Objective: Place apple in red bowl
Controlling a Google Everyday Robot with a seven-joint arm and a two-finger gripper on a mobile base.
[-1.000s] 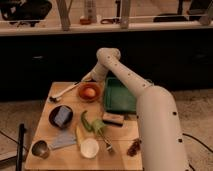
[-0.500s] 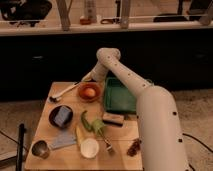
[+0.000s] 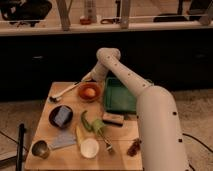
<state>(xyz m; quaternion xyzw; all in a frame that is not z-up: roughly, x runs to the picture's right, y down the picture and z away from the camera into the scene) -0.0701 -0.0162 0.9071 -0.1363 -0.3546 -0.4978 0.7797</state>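
**me:** the apple (image 3: 90, 92) sits inside the red bowl (image 3: 83, 96) at the back of the surface (image 3: 125, 145). Nothing has shifted over the last second, so I reckon the drop's done. My claw (image 3: 89, 77) hangs just behind the bowl; can't tell its state.

**other:** other bowls?

**me:** dark bowl (image 3: 52, 116) has a blue block (image 3: 62, 116); the white bowl (image 3: 89, 148) and green tray (image 3: 120, 96) look empty.

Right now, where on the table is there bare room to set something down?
Bare wood shows on the wooden table at its front right, between the fork and the dark red bunch of grapes. The middle is crowded around the long green vegetable. The pincer sits behind the round red bowl holding the small orange apple.
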